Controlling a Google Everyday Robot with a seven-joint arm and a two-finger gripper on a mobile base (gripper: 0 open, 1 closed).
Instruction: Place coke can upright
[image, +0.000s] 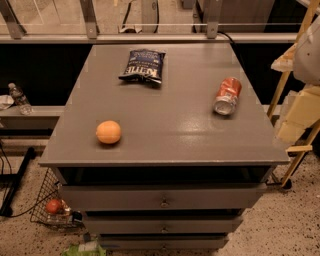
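Note:
The coke can is red with a silver end. It lies on its side near the right edge of the grey cabinet top, with the silver end facing the front. My gripper shows as a pale cream shape at the right edge of the camera view. It is off the cabinet top, to the right of the can and apart from it. It holds nothing that I can see.
An orange fruit sits at the front left of the top. A dark blue chip bag lies at the back. Drawers are below the front edge. A water bottle stands at left, and a wire basket is on the floor.

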